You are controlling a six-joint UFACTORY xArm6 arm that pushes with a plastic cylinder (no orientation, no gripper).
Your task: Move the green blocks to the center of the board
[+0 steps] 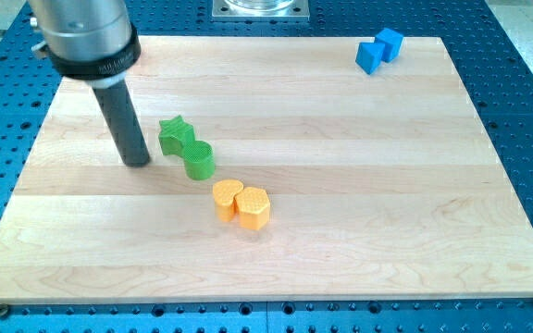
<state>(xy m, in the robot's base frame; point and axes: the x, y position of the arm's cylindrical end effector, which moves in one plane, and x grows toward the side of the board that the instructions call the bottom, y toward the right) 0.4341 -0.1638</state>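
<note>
A green star block lies left of the board's middle, with a green round block touching it at its lower right. My tip rests on the board just left of the green star, a small gap away. The dark rod rises from it to the grey arm end at the view's top left.
A yellow heart block and a yellow hexagon block sit together just below the green pair. Two blue blocks touch each other near the board's top right corner. The wooden board lies on a blue perforated table.
</note>
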